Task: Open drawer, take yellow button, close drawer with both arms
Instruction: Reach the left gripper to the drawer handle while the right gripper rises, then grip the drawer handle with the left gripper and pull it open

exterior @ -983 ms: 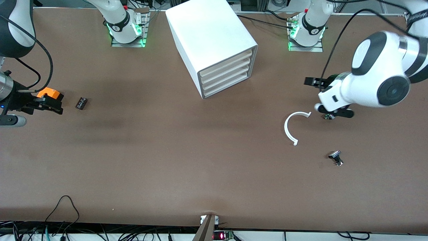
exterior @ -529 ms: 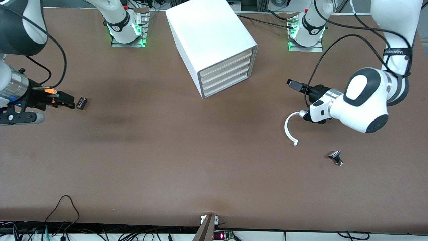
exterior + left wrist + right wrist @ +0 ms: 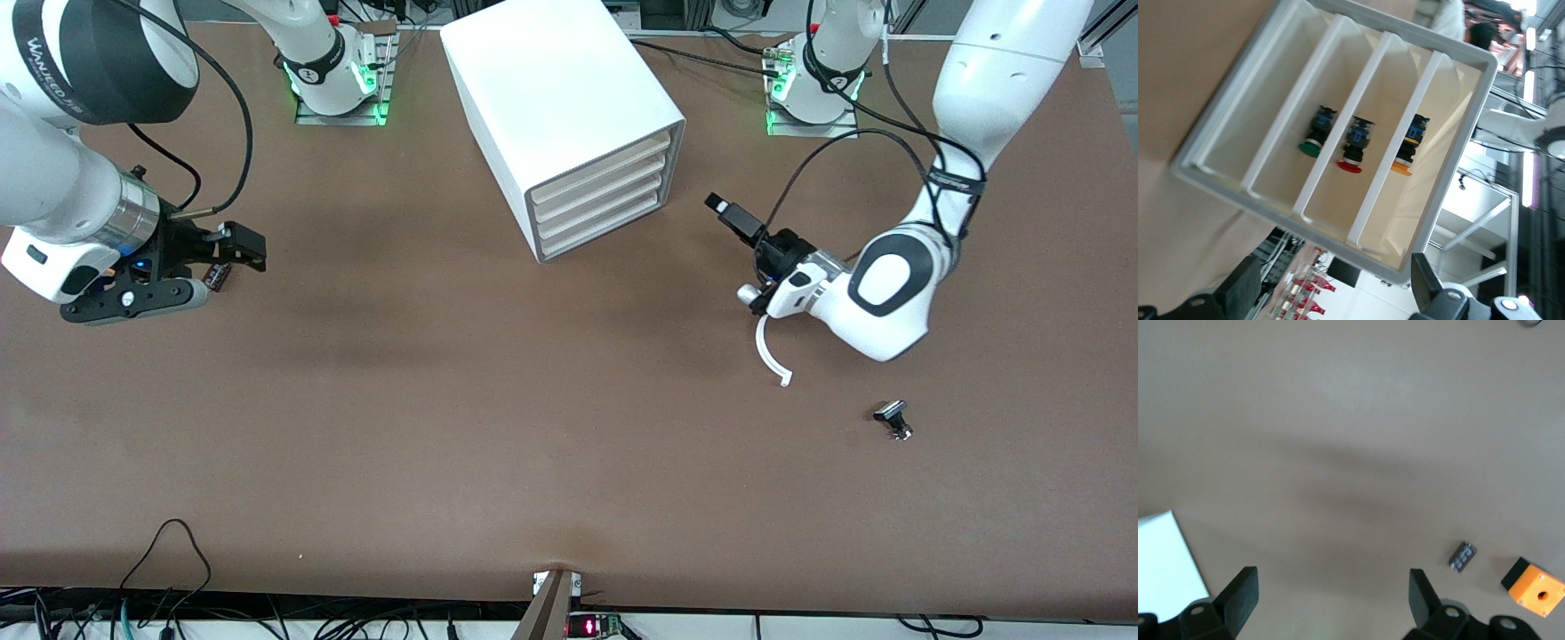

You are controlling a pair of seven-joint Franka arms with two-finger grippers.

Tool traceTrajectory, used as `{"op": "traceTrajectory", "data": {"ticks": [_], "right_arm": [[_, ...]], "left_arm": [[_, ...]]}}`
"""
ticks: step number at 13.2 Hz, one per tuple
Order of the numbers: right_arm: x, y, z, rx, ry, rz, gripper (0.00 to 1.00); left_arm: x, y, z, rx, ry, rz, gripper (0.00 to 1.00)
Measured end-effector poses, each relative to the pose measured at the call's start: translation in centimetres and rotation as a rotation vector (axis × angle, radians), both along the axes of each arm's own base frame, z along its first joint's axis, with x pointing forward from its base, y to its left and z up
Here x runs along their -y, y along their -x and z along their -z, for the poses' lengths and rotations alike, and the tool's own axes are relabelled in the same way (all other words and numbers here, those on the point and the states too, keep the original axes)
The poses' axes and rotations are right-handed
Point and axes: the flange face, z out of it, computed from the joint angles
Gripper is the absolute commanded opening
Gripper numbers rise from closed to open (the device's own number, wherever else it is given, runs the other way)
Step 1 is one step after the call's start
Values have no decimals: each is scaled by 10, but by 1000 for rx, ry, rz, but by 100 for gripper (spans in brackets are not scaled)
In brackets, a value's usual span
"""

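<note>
Arms are both swinging in from the table's ends toward the cabinet [image 3: 569, 89], so opening is only beginning. Left gripper [image 3: 742, 256], jaws wide apart, is now facing the drawer fronts, over the white curved piece [image 3: 770, 351]. Right gripper [image 3: 233, 253], jaws apart, is leaving the orange box [image 3: 1533, 588]. Button [image 3: 1410, 148] is lying in the top drawer [image 3: 597, 164], not yet pulled out.
</note>
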Motion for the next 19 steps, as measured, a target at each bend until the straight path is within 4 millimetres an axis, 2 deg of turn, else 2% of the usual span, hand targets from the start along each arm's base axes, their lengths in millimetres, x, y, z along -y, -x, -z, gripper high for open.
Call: {"op": "traceTrajectory", "data": {"ticks": [2, 5, 7, 9, 11, 13, 15, 17, 19], "right_arm": [[-2, 2, -1, -9, -17, -64, 100], [-7, 2, -9, 6, -60, -186, 100], [-11, 2, -12, 15, -80, -315, 100], [-14, 2, -16, 27, -95, -450, 100], [-23, 1, -31, 64, -103, -559, 100], [-36, 2, -43, 100, -104, -597, 100], [-43, 2, -44, 111, -105, -620, 100], [-53, 5, -44, 110, -109, -664, 100], [-57, 5, -43, 110, -112, -696, 100]], "left_arm": [[23, 15, 9, 5, 37, 8, 84], [50, 15, 3, 69, 35, -7, 84], [73, 20, -12, 144, 15, -7, 84], [98, 36, -33, 198, 6, -10, 84], [113, 53, -49, 219, 5, -10, 84], [111, 60, -50, 219, -6, -20, 78], [107, 73, -38, 186, -19, -15, 69], [107, 91, -25, 154, -25, 4, 65], [107, 95, -22, 147, -28, 8, 57]]}}
